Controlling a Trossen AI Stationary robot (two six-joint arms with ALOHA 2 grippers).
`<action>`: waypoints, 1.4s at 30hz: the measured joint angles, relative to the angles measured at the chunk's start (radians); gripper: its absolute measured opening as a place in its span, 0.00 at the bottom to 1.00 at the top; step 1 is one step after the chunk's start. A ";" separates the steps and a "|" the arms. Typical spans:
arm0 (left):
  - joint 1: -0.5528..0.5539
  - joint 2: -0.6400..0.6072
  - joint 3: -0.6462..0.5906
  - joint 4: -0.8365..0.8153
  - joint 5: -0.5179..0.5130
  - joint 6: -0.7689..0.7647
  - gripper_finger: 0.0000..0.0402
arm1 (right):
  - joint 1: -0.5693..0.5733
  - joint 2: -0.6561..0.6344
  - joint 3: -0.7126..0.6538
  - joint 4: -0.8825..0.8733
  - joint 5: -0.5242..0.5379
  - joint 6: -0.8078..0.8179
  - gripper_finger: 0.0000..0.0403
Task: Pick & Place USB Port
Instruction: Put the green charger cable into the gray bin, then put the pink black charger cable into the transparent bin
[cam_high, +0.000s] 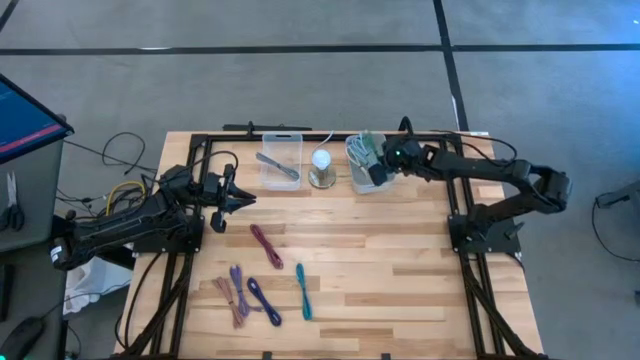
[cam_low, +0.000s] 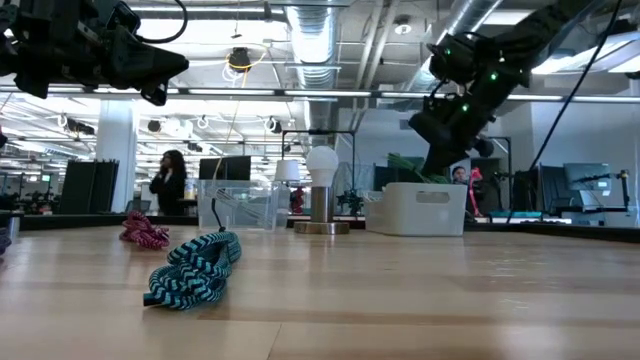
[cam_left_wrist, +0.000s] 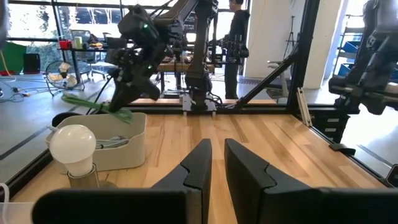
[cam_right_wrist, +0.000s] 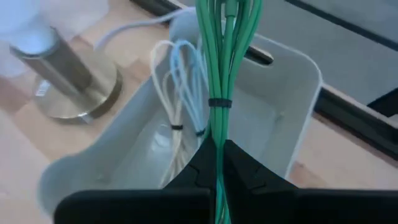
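overhead, right gripper (cam_high: 378, 163) hangs over the white bin (cam_high: 356, 181) at the table's far edge, beside the bulb lamp (cam_high: 321, 166), while left gripper (cam_high: 243, 199) waits at the left, above bare table. right wrist view: fingers clamped on a green cable bundle (cam_right_wrist: 219, 74) above the bin, pale cables (cam_right_wrist: 180, 93) inside. left wrist view: its fingers (cam_left_wrist: 198, 163) stand narrowly apart, holding nothing.

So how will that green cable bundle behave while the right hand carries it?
Probably floppy: the green cable bundle droops from the right hand, shut on it over the white bin. Its tie should keep strands together. Likely light; loose ends may sway and snag.
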 joint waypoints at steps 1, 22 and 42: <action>0.000 0.000 0.000 0.000 0.000 0.000 0.11 | -0.012 0.009 -0.005 0.009 -0.017 0.000 0.00; 0.000 0.000 0.000 0.000 0.000 0.000 0.11 | -0.095 0.155 -0.015 0.104 -0.168 0.018 0.12; 0.000 0.000 0.000 0.000 0.000 0.000 0.11 | 0.034 -0.072 0.073 0.097 -0.378 -0.033 0.19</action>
